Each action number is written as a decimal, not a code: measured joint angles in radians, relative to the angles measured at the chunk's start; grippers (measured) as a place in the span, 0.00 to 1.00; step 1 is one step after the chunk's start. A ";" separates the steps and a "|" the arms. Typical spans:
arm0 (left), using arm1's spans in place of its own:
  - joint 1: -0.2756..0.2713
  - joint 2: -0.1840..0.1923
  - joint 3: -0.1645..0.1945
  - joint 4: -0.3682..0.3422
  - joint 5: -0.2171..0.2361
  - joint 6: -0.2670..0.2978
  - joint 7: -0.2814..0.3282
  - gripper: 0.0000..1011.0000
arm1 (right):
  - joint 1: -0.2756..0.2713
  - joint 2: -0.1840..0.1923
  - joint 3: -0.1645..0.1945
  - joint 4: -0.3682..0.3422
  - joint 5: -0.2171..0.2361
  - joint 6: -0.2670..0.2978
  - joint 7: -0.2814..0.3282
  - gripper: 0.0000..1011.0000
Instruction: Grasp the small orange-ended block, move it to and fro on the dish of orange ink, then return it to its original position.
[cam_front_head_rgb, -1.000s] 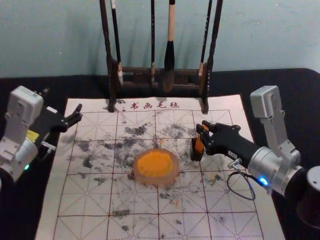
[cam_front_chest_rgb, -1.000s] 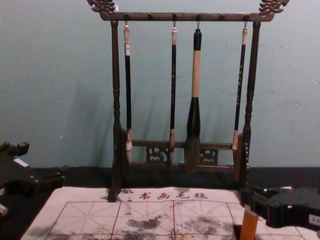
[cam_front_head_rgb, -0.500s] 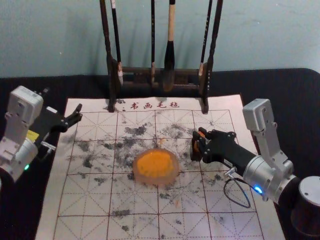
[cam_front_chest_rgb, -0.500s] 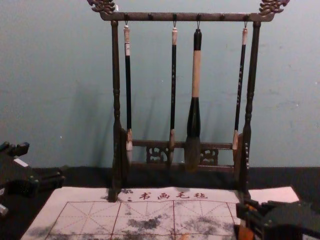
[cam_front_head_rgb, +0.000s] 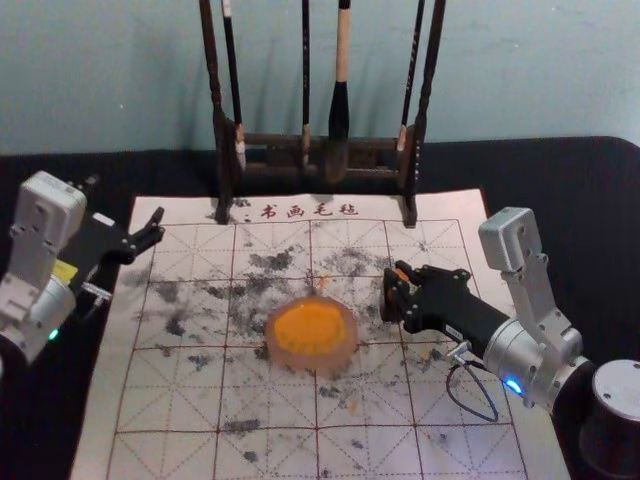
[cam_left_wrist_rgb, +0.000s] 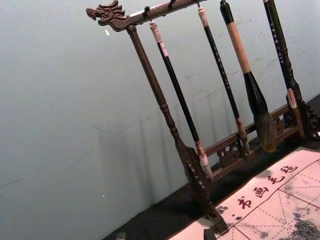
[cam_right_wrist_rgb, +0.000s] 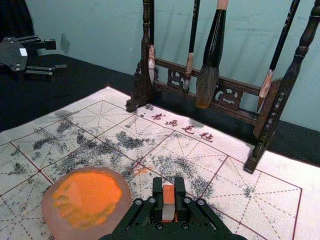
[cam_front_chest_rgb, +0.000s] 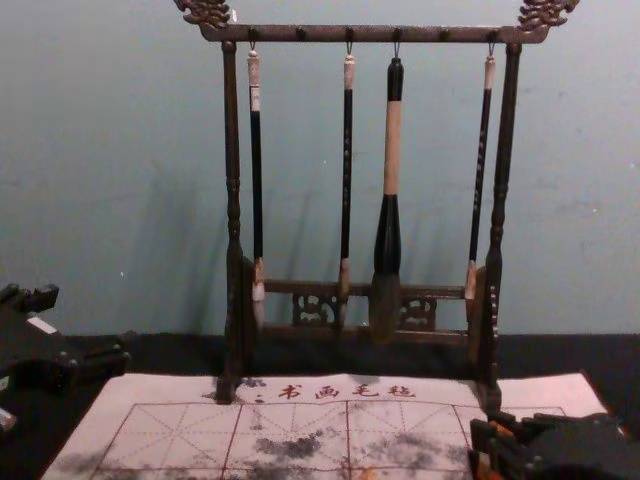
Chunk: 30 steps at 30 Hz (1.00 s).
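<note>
Further lowered right gripper (cam_right_wrist_rgb: 168, 184), pinching small orange-ended block (cam_right_wrist_rgb: 168, 210), close to mat (cam_front_head_rgb: 180, 450) beside ink dish (cam_front_head_rgb: 312, 361), likely for its return; kept left gripper (cam_front_head_rgb: 158, 224) spread, idle, above left edge.

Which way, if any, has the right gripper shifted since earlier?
Yes: in the head view, the right gripper is now farther below the brush rack.

The dish (cam_front_head_rgb: 312, 361) lies on the mat (cam_front_head_rgb: 170, 400) before the rack (cam_front_chest_rgb: 365, 34), left of the block (cam_right_wrist_rgb: 168, 194).
</note>
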<state>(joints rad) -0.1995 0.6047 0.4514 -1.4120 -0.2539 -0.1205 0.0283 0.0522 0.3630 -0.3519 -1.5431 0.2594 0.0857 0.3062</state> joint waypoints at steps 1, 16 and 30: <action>0.000 0.000 0.000 0.000 0.000 0.000 0.000 0.99 | 0.000 0.000 0.000 0.000 0.000 0.000 0.000 0.14; 0.000 0.000 0.000 0.000 0.000 0.000 0.000 0.99 | 0.001 0.001 0.000 -0.002 0.005 0.002 0.000 0.41; 0.000 0.000 0.000 0.000 0.000 0.000 0.000 0.99 | 0.002 0.002 0.000 -0.002 0.007 0.004 0.000 0.84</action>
<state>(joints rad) -0.1995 0.6047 0.4514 -1.4120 -0.2539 -0.1205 0.0283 0.0539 0.3651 -0.3519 -1.5455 0.2665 0.0893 0.3059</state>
